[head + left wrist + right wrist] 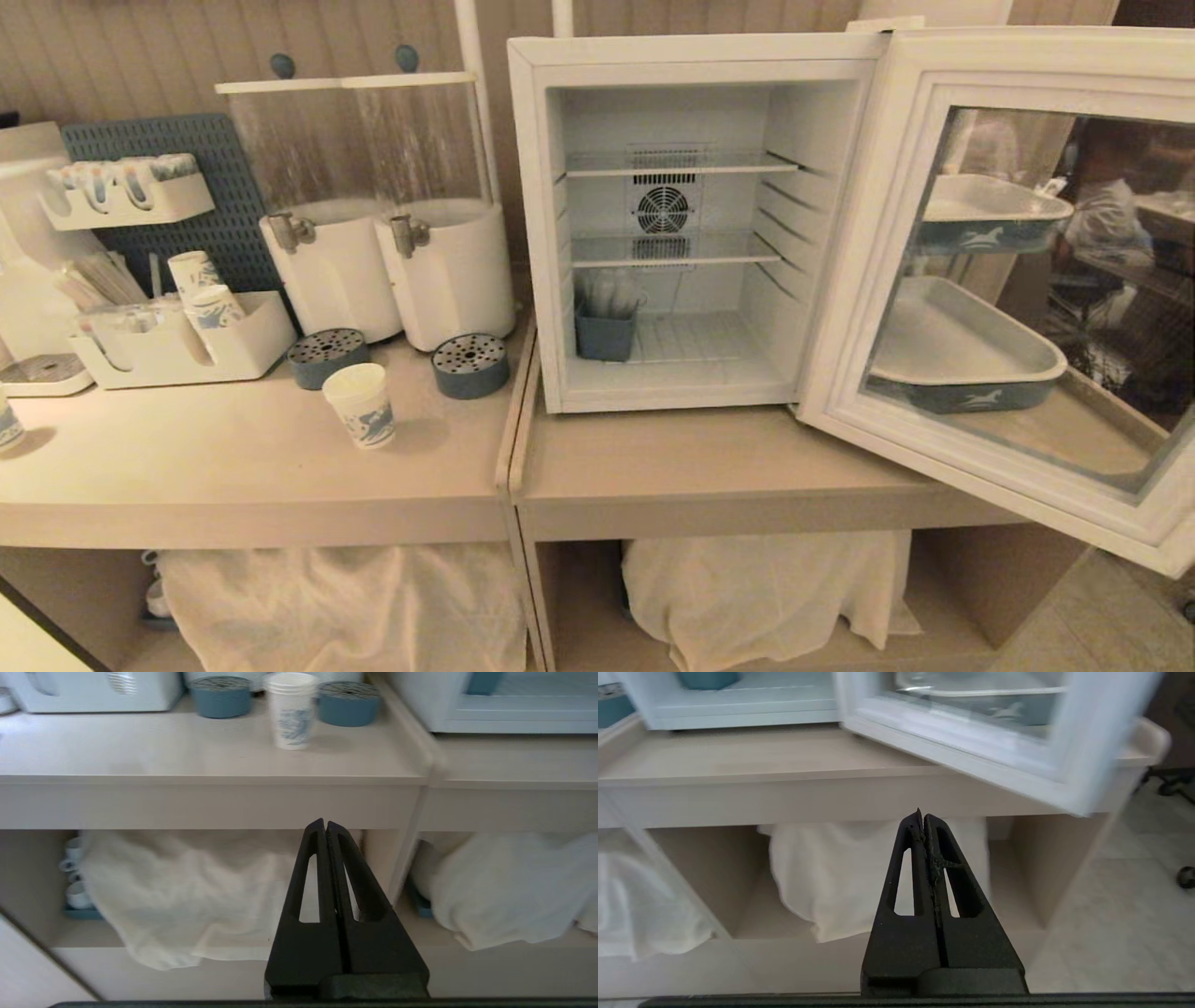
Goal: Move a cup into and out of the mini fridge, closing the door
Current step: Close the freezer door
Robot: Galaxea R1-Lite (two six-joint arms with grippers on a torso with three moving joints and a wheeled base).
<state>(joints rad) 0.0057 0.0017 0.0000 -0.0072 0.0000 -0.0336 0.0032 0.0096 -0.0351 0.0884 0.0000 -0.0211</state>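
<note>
A: Cup point(359, 404) position?
B: Upright on the left counter point(187, 467), toward its right end, a little back from the front edge. It stands just in front of two round blue drip trays point(326, 356), between them, clear of both. Blue print faces forward.

A: Fridge point(653, 224)?
B: On the right counter point(709, 467), at its back left corner, close against the seam between the two counters. Door point(1018, 289) swung wide on its right-hand hinge, its lower edge hanging out past the front edge of the counter. Through the glass, two pale trays with blue sides.

A: Inside?
B: Two wire shelves, both bare. A small blue holder point(605, 331) sits on the floor at the left, with something clear in it; cannot make out what. Fan grille on the back wall.

A: Left gripper point(325, 823)?
B: Low, in front of the counters and below the top, pointing at the open shelf under them. Fingers pressed together, nothing between. The cup is up above it, well apart.

A: Right gripper point(923, 814)?
B: Same posture, below the front edge of the right counter, under the open door. Fingers pinched together, empty.

A: Under the counters?
B: White cloth point(345, 607) heaped in the bays, left and right. A few small cups at the far left of the left bay.
</note>
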